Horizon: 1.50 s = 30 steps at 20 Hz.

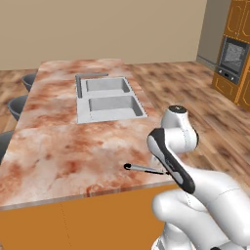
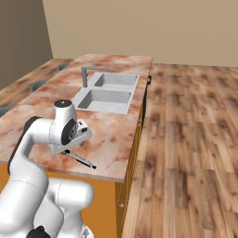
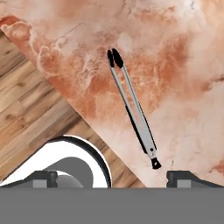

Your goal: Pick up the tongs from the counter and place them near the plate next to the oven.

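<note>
The tongs [image 3: 133, 107] lie flat near the front corner of the marbled counter [image 3: 179, 61], with their black tips pointing away from the hand. They also appear as a thin grey bar, the tongs [image 1: 141, 169], beside my forearm, and the tongs [image 2: 80, 159] lie just under the hand. My gripper [image 3: 113, 178] hovers above them, open, its fingertips [image 3: 180, 177] wide apart with nothing between. The tongs' hinge end lies close to the right tip. My gripper [image 2: 73, 145] points down at the counter [image 2: 111, 135]. The oven [image 1: 232, 52] stands far off to the right. The plate is out of view.
A grey double sink [image 1: 110, 105] with a faucet sits mid-counter beyond the tongs. Dark stools [image 1: 17, 105] line the counter's far left side. The counter edge [image 3: 87, 124] runs close by the tongs, with wooden floor [image 2: 195, 153] beyond it.
</note>
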Tool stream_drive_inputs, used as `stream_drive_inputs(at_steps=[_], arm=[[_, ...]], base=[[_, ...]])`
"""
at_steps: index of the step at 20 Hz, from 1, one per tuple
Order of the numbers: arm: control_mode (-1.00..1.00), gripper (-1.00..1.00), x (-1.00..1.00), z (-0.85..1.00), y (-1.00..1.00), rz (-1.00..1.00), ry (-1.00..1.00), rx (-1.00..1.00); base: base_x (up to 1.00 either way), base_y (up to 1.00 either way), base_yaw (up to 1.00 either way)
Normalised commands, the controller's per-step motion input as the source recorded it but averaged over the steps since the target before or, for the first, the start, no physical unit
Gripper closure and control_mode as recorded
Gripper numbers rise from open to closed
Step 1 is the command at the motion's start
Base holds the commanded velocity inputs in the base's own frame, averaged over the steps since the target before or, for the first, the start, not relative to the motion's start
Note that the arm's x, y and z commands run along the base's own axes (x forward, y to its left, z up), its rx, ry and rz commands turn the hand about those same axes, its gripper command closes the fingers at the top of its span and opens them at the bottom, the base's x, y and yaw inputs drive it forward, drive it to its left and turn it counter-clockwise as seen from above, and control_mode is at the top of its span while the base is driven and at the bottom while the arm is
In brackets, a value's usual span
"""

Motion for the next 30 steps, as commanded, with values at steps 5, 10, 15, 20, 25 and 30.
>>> stream_drive_inputs(at_steps=[5,10,15,20,25,30], arm=[[-1.0,-1.0,0.02,-0.36,0.14,0.25,0.1,-0.12],[-1.0,-1.0,0.11,-0.3,0.0,0.09,0.02,-0.05],[-1.0,-1.0,0.13,-0.31,0.0,0.07,-0.03,-0.01],[-1.0,-1.0,0.2,-0.26,0.0,0.04,-0.04,0.0],[-1.0,-1.0,0.29,-0.12,0.0,0.0,0.0,0.01],[-1.0,-1.0,0.28,-0.09,0.0,0.0,0.0,0.0]], base=[[0.0,0.0,0.0],[0.0,0.0,0.0],[0.0,0.0,0.0],[0.0,0.0,0.0],[0.0,0.0,0.0],[0.0,0.0,0.0]])
